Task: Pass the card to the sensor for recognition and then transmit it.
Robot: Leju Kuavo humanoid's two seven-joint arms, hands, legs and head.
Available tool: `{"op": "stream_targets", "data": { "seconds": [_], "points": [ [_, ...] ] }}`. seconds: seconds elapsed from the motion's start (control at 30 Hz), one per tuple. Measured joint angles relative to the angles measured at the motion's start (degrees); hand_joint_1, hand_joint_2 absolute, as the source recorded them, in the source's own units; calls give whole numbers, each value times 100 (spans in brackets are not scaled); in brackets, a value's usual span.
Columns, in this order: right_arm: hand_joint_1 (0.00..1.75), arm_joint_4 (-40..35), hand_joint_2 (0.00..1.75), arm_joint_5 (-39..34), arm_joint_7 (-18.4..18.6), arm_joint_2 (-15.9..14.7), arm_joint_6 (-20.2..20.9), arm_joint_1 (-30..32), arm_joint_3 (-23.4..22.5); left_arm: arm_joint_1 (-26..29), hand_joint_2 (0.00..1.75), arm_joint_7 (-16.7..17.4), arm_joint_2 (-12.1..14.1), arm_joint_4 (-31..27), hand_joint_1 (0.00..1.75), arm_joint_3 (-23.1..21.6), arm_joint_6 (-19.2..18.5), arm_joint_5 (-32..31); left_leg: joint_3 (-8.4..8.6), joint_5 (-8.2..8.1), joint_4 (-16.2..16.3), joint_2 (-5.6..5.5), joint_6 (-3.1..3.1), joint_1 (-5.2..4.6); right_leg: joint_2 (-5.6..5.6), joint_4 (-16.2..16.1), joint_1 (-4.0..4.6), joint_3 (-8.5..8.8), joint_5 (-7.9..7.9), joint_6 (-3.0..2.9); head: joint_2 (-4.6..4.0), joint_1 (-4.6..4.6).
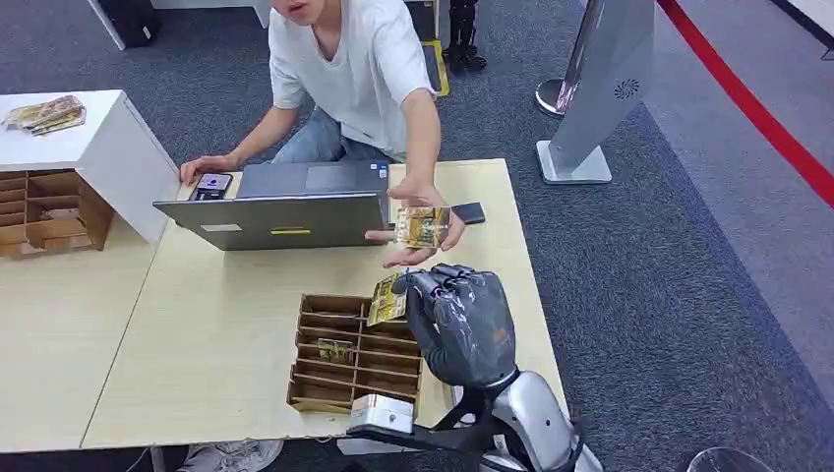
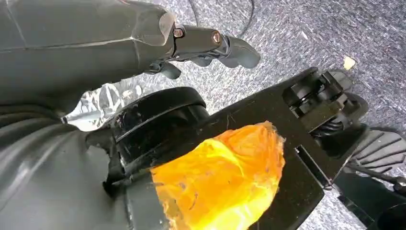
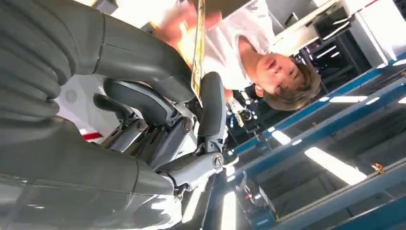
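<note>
- We judge the handover step is in hand: our right robot hand [image 1: 460,323] is raised over the pale wooden surface [image 1: 216,324] with a gold-patterned card [image 1: 387,299] pinched upright between thumb and dark fingers [image 3: 212,108].
- A person's hand [image 1: 413,221] reaches across, palm up, just beyond our card, already holding a similar gold card [image 1: 423,225] of its own.
- The slim black sensor [image 1: 468,213] seems to lie flat beside the grey laptop [image 1: 285,211], partly behind that hand; we cannot tell whether recognition is done.
- Next, as we judge it, the card must go forward to the waiting palm, and the pinch should ease only once the card is supported.
- The card looks thin, stiff and glossy, seen edge-on from the right wrist; it could slip sideways.
- The brown cardboard divider tray [image 1: 344,354] sits just beside our hand, a card lying in one slot.
- Our left robot hand [image 2: 210,48] hangs toward the carpet, fingers apart and holding nothing.
</note>
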Motion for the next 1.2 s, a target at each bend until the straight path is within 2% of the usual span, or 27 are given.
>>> {"op": "stream_targets", "data": {
  "seconds": [0.17,0.67,0.93,0.97,1.03,1.07,1.2],
  "points": [
    [175,245,175,-85,-20,0,63,-370,-168,-22,0,35,-2,0,0,-66,-48,-26,2,3,1,-3,-2,0,-1,0,0,2,1,0,0,0],
    [175,409,175,-74,-4,0,98,-474,-229,-40,0,44,-4,0,0,-151,-68,-48,1,2,0,-2,-2,0,0,0,0,1,1,0,0,0],
    [175,895,175,225,400,94,347,-801,-395,-76,0,133,-9,0,0,-306,-242,-170,2,4,1,-2,-3,0,0,1,0,2,3,-2,0,0],
    [169,964,175,258,439,114,385,-833,-433,-81,0,155,-11,0,0,-317,-265,-175,2,4,1,-2,-3,0,0,1,0,2,3,-2,0,0],
    [141,1136,175,332,557,148,474,-917,-502,-83,0,173,-11,0,0,-363,-295,-208,2,5,1,-1,-3,0,0,1,0,2,3,-2,0,0],
    [0,1230,175,373,625,172,552,-966,-537,-84,0,177,-11,0,0,-387,-310,-212,3,5,1,-1,-3,0,0,1,0,2,3,-2,0,0],
    [0,1488,175,476,809,266,813,-1067,-629,-83,0,99,-4,0,0,-442,-380,-188,3,5,0,-1,-4,0,0,2,0,2,4,-2,0,0]
  ]
}}
